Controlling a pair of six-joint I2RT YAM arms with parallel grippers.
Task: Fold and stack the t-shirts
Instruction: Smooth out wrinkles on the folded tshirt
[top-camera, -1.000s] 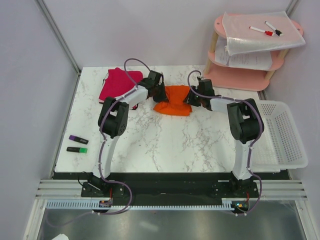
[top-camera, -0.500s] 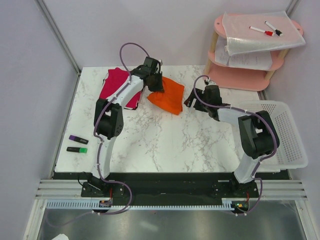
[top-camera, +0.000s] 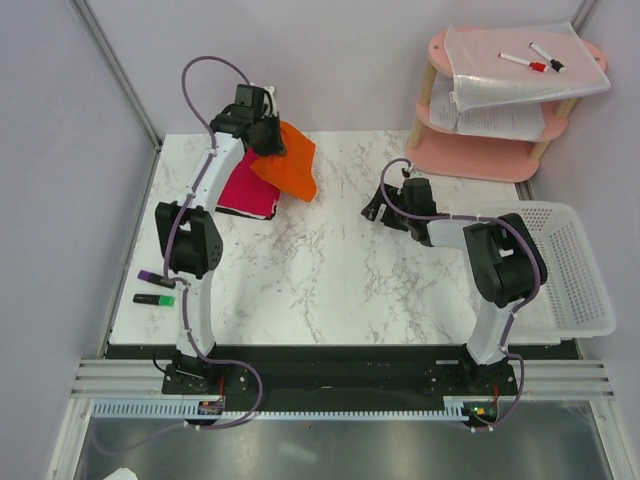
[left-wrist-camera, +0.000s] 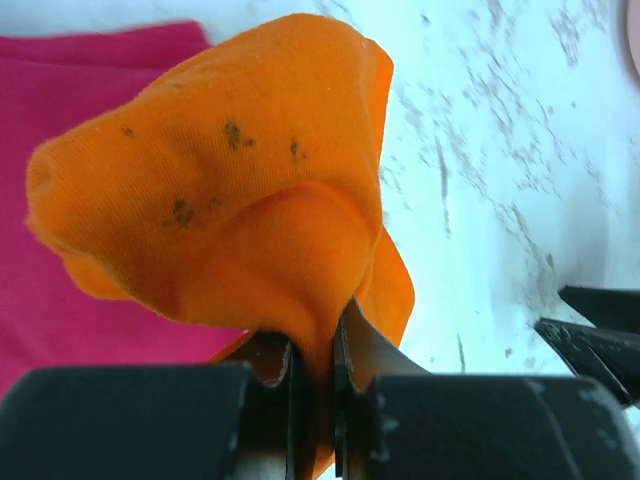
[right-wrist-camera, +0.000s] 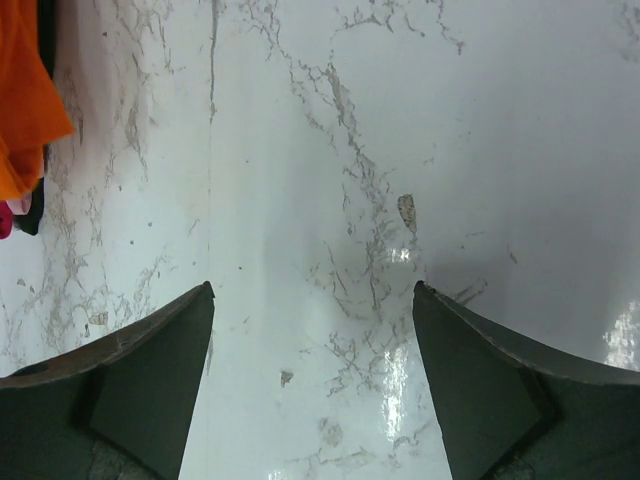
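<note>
The left gripper (left-wrist-camera: 318, 370) is clamped on a pinch of the orange shirt (left-wrist-camera: 230, 200), which hangs over the right edge of the pink shirt (top-camera: 240, 185) at the far left of the table (top-camera: 330, 280). The right gripper (right-wrist-camera: 312, 380) stands wide apart above the tabletop, empty. The orange bundle's long axis slants from the jaws toward the near right. Light and limp, it probably unfolds easily, so it is better held through all layers at a fold.

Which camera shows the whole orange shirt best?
The top external view: the orange shirt hangs whole from the left gripper, by the pink shirt. The left wrist view shows only bunched cloth pinched close up; the right wrist view catches just an edge in its top left corner.
</note>
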